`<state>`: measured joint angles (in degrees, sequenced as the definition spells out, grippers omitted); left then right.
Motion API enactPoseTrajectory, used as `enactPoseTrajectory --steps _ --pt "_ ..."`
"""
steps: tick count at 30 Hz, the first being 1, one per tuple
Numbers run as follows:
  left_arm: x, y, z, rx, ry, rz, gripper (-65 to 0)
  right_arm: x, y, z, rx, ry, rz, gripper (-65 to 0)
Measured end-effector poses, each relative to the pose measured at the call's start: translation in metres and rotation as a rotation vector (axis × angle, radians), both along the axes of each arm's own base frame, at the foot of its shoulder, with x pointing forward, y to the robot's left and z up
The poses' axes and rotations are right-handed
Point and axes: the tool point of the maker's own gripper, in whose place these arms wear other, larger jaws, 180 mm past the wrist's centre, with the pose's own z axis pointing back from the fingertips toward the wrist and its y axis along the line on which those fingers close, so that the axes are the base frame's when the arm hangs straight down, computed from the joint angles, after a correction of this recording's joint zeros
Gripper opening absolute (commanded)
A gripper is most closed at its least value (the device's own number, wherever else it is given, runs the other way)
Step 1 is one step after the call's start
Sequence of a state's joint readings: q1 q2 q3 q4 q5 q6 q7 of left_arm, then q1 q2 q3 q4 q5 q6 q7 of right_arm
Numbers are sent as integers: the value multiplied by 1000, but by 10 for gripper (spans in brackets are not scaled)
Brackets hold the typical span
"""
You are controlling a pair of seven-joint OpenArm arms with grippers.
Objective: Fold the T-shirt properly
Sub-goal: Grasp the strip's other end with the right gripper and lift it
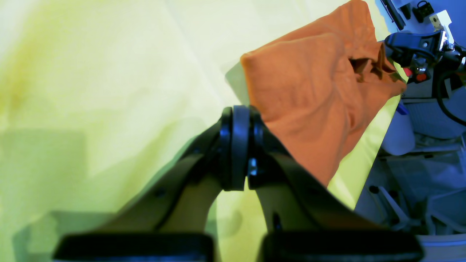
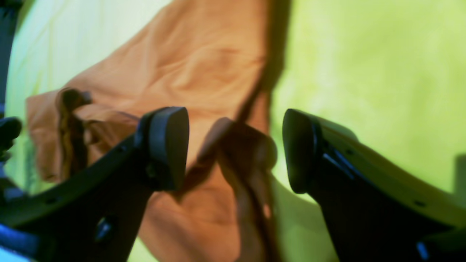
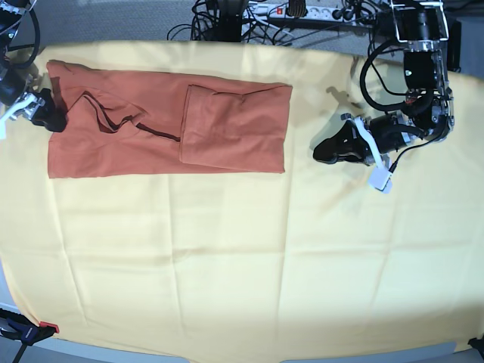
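Observation:
The rust-orange T-shirt (image 3: pixel 166 121) lies flat on the far left of the table, with its right part folded over as a smaller panel (image 3: pixel 234 125). It also shows in the left wrist view (image 1: pixel 309 91) and the right wrist view (image 2: pixel 196 65). My right gripper (image 3: pixel 53 116) is at the shirt's left edge. In its own view it (image 2: pixel 236 145) is open, with a raised fold of the shirt between the two fingers (image 2: pixel 167 145). My left gripper (image 3: pixel 327 149) is off the shirt to the right. In its own view it (image 1: pixel 237 116) is shut and empty, with the pads pressed together.
A large pale yellow cloth (image 3: pixel 242 257) covers the whole table. Cables and a power strip (image 3: pixel 302 9) lie behind the far edge. A clamp (image 3: pixel 30 330) grips the front left corner. The right arm's gripper body (image 1: pixel 418 47) shows in the left wrist view.

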<state>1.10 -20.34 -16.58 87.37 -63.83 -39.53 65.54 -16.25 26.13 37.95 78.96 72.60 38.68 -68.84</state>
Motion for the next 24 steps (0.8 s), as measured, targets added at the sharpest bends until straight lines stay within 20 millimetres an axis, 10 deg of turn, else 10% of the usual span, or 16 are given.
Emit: enactPoseTrajectory --steps 6,12,24 --pt "0 0 0 0 0 0 -650 -3 42 -6 65 26 159 -276" --pt "0 0 0 0 0 0 -650 -5 33 -11 24 48 142 -650" --pt "0 0 0 -1 0 0 -650 24 6 26 -133 -51 122 -650"
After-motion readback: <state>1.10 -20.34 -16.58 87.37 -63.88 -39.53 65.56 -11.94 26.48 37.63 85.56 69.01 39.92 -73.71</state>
